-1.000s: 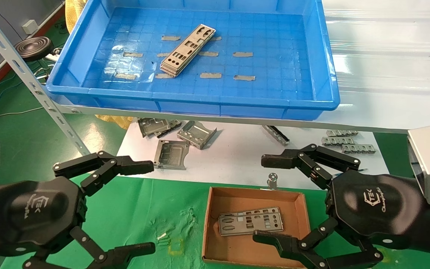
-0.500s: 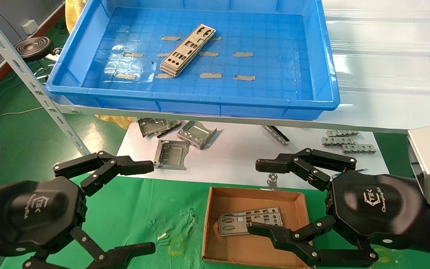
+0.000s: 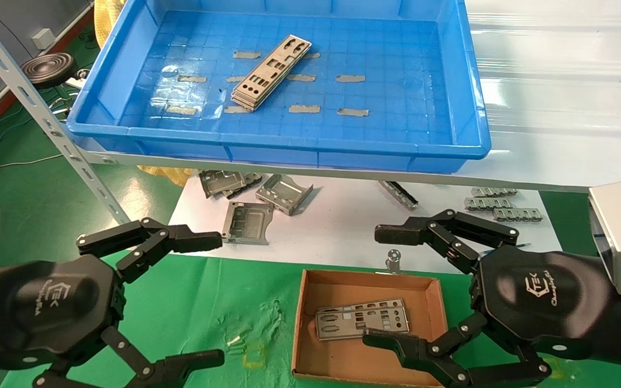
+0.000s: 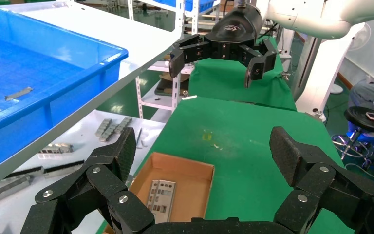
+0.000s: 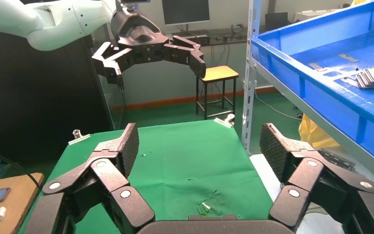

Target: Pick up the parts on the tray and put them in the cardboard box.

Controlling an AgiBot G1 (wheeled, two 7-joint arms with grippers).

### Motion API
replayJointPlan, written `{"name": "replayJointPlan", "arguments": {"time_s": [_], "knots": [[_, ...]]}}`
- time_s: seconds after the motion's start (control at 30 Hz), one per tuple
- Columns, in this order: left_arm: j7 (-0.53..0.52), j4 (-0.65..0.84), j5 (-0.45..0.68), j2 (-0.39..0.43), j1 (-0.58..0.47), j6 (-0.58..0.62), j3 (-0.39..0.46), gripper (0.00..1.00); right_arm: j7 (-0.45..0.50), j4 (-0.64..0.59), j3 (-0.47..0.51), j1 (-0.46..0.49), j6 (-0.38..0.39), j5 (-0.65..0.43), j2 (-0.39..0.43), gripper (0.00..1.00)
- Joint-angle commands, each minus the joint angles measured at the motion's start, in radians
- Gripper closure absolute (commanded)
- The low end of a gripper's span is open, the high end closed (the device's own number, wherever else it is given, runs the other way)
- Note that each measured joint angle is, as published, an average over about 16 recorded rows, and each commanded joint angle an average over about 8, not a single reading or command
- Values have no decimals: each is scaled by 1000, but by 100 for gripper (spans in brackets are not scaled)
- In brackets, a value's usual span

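Head view: two plates lie in the box (image 3: 439, 302); a stack (image 3: 270, 73) waits in the tray (image 3: 440, 108); both pincers, left (image 3: 202, 296) and right (image 3: 383, 288), gape empty.

Left gripper (image 3: 211, 296) at lower left of the head view, fingers spread wide, nothing between them, wrist entering from the left edge. Right gripper (image 3: 383, 288) at lower right, likewise spread wide and empty, forearm entering from the right edge.
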Motion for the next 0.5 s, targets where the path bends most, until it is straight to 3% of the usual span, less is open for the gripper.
{"name": "replayJointPlan", "arguments": {"time_s": [0.03,0.5], "knots": [[0,0,0,0,0,0,0,0,0,0,0,0,0,0,0,0],[0,0,0,0,0,0,0,0,0,0,0,0,0,0,0,0]]}}
